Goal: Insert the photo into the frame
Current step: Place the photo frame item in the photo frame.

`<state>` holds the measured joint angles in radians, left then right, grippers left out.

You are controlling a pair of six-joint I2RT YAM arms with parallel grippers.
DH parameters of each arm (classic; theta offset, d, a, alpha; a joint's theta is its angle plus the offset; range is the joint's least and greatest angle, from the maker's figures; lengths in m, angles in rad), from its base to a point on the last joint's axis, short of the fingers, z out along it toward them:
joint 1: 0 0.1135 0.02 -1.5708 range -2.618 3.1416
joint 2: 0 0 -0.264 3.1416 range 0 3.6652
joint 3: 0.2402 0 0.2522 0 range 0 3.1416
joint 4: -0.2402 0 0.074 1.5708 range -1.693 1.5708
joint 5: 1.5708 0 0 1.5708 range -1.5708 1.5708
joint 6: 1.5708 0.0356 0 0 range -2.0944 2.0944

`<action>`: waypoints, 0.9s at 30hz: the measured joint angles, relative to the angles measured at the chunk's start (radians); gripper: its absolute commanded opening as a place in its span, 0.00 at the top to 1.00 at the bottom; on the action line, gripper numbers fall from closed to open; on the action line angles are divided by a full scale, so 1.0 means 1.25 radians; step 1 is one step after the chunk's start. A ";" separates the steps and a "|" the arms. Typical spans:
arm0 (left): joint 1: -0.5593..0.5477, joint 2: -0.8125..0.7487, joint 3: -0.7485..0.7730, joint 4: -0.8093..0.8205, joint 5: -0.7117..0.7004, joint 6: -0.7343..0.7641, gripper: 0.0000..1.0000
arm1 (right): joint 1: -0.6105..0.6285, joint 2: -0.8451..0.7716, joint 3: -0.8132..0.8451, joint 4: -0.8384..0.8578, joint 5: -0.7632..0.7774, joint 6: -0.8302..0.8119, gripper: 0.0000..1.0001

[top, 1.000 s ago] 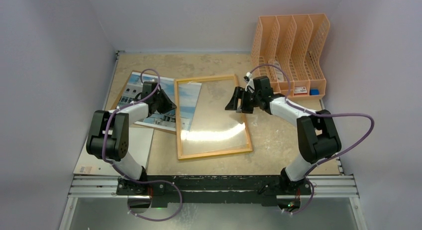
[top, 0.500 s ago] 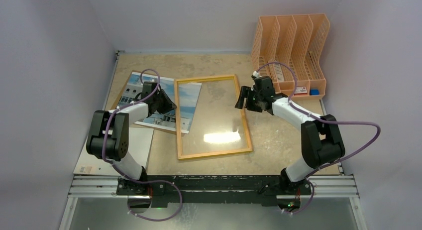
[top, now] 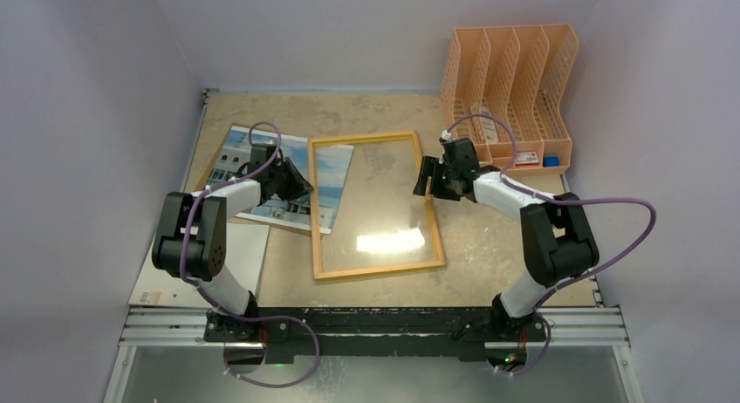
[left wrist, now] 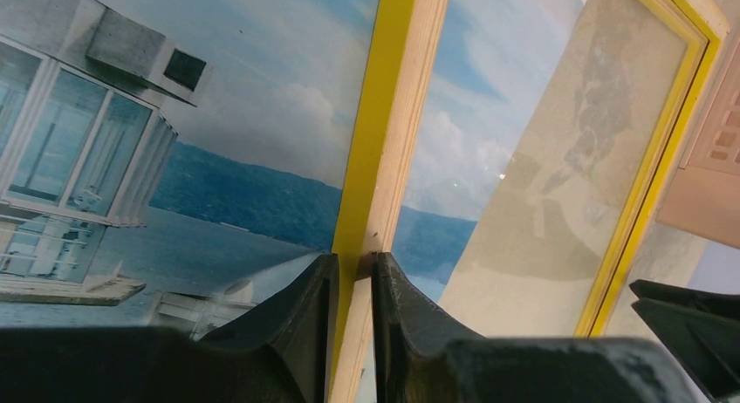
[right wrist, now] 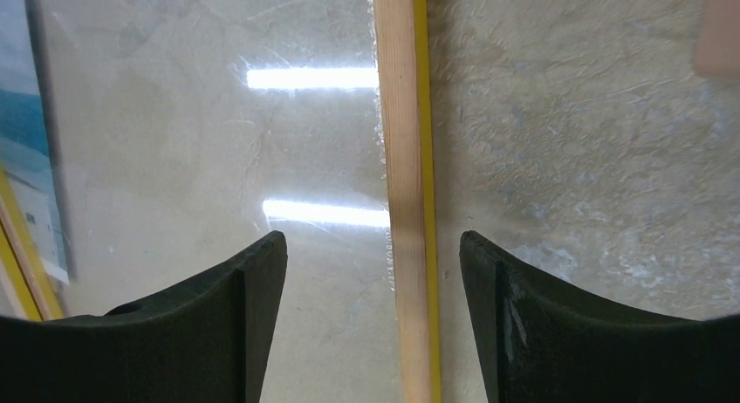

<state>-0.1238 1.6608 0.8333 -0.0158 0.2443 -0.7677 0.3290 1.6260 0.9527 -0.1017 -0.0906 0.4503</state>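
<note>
The frame (top: 377, 268) lies wood side up in the middle of the table, its clear pane showing the table beneath. Its left rail overlaps the photo (top: 236, 159), which lies picture up at the left; part of the photo shows through the pane. My left gripper (top: 305, 187) is shut on the frame's left rail (left wrist: 384, 141), one finger on each side. My right gripper (top: 425, 178) is open above the frame's right rail (right wrist: 403, 159), which runs between its spread fingers (right wrist: 253, 272) without touching them.
A peach file rack (top: 506, 89) stands at the back right, with small items at its base. A grey-white flat panel (top: 240, 259) lies at the front left, partly under the photo. A brown board edge (top: 202, 174) shows under the photo's left side.
My right gripper has swung from a tilted pose over the pane to straddle the frame's right rail. The glare on the pane shrank. The left gripper kept its hold.
</note>
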 measured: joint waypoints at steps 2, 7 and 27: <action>0.000 0.000 0.000 -0.005 0.010 -0.001 0.77 | 0.000 0.014 -0.004 0.005 -0.016 -0.006 0.25; 0.000 0.000 -0.004 -0.010 0.033 -0.002 0.77 | 0.000 0.019 -0.024 0.008 -0.049 -0.013 0.25; -0.080 0.000 -0.035 0.047 0.063 -0.042 0.64 | -0.007 -0.087 -0.113 0.021 0.062 0.015 0.25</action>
<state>-0.2237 1.6608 0.7891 0.0429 0.3237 -0.8204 0.3206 1.5169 0.8120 -0.0757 -0.0135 0.4686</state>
